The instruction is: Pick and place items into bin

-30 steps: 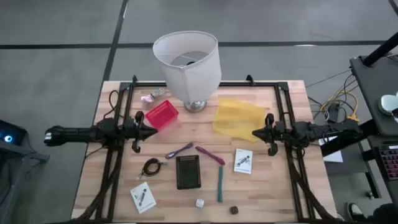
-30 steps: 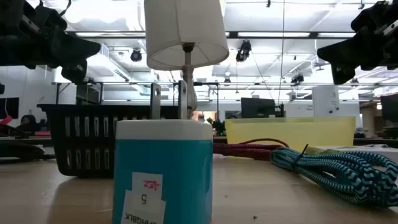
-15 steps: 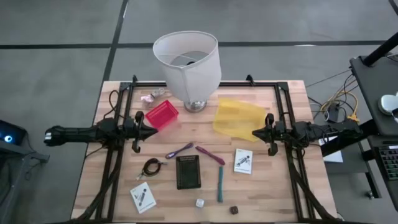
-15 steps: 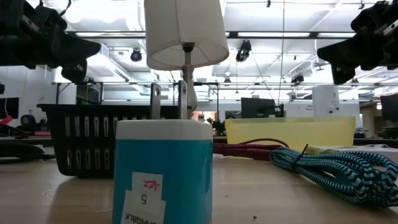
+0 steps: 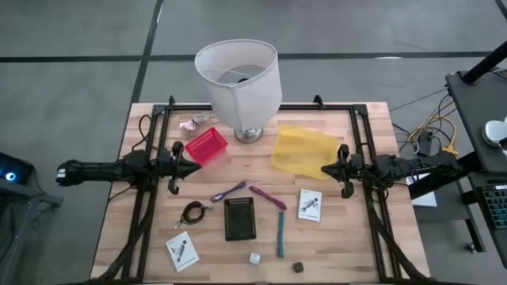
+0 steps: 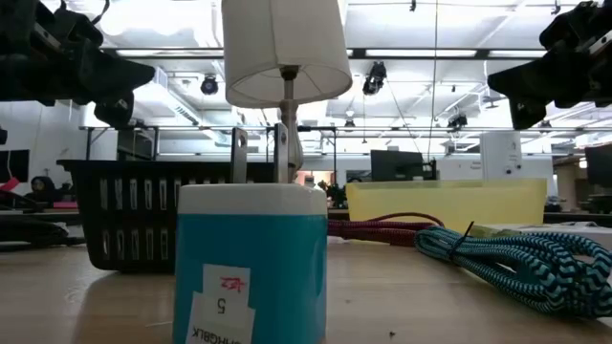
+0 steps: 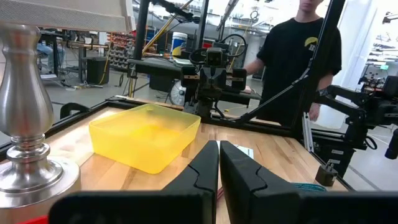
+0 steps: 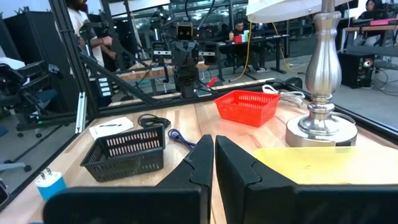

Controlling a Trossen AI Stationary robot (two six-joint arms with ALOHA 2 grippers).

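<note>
- The left gripper [image 5: 190, 169] is held at the left-centre of the high view, above the table [image 5: 348, 237], with its jaws pressed together and holding nothing.
- The right gripper [image 5: 325, 169] is held at the right-centre, likewise with its jaws pressed together and empty.
- The items are spread across the lower middle of the high view: a black coiled cable [image 5: 192, 212], purple strips [image 5: 268, 196], a teal stick [image 5: 280, 233], two white printed cards [image 5: 310, 204], a white cube [image 5: 254, 258] and a dark cube [image 5: 298, 267].
- Three containers are seen: a black basket [image 5: 239, 218] among the items, a red basket [image 5: 206, 146] and a yellow bin [image 5: 303, 150] further up the frame.
- The cable is judged light and floppy; it is best pinched across the bundled coil.
- The cards are judged thin and flat on the wood; an edge grasp is advised, as slipping is likely.
- The stick is judged light; a grasp across its middle is advised.
- The cubes are judged small and easily knocked aside; the jaws should be centred carefully.
</note>
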